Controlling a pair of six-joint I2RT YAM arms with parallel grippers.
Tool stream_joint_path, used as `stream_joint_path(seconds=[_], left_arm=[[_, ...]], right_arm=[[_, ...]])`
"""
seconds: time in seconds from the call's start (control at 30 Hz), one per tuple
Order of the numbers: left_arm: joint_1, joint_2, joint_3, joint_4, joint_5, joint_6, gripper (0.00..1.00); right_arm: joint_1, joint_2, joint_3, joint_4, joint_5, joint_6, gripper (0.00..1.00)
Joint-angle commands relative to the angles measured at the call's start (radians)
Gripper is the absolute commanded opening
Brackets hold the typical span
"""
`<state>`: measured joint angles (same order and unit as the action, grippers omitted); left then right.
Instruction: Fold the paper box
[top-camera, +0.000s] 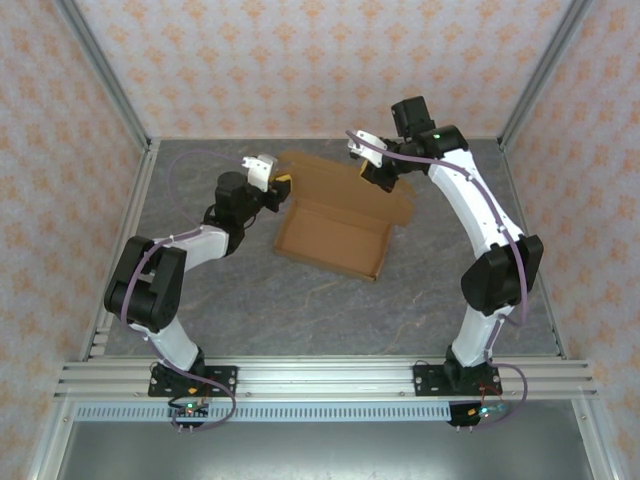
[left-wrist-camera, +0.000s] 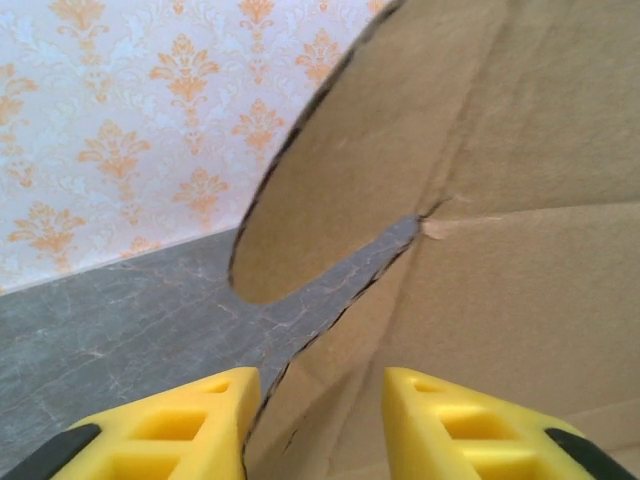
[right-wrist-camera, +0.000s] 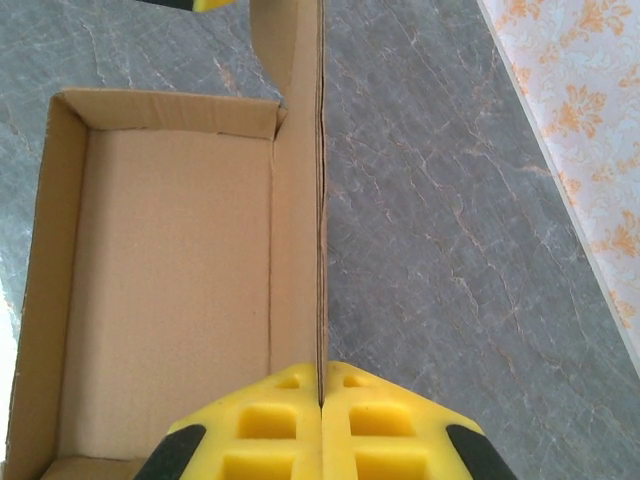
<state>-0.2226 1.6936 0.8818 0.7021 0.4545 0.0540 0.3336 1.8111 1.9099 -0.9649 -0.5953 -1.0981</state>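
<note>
Right jaws pressed together, pinching thin upright panel edge of paper box (right-wrist-camera: 170, 280). Box tray lies left of them, bare tabletop (right-wrist-camera: 430, 250) to right. Left jaws spread; cut edge of rounded flap (left-wrist-camera: 330, 150) runs into gap between them. Open tabletop left, wall (left-wrist-camera: 120, 120) beyond.

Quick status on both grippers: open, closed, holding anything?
Left gripper: open, fingers on either side of a paper box flap edge, not clamped.
Right gripper: closed, pinching the box's upright panel.
</note>
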Motion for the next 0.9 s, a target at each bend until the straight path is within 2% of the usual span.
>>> stream_joint_path(seconds=[0.0,0.17,0.27,0.4,0.53,0.87], left_arm=[[0.039,0.008,0.002,0.032,0.053,0.028,0.49],[0.068,0.045,0.01,0.047,0.099,0.013,0.6],[0.071,0.097,0.044,0.073,0.183,-0.01,0.62],[0.071,0.159,0.069,0.125,0.234,-0.006,0.62],[0.071,0.21,0.115,0.156,0.31,-0.001,0.58],[0.069,0.239,0.134,0.179,0.342,-0.011,0.36]], right_arm=[[-0.013,-0.035,0.0,-0.015,-0.049,-0.036,0.02],[-0.016,-0.026,0.012,-0.021,-0.058,-0.041,0.02],[-0.016,-0.022,0.022,-0.026,-0.054,-0.042,0.02],[-0.017,-0.017,0.032,-0.036,-0.055,-0.048,0.01],[-0.016,-0.011,0.041,-0.042,-0.054,-0.048,0.01],[-0.017,-0.003,0.049,-0.046,-0.05,-0.048,0.0]])
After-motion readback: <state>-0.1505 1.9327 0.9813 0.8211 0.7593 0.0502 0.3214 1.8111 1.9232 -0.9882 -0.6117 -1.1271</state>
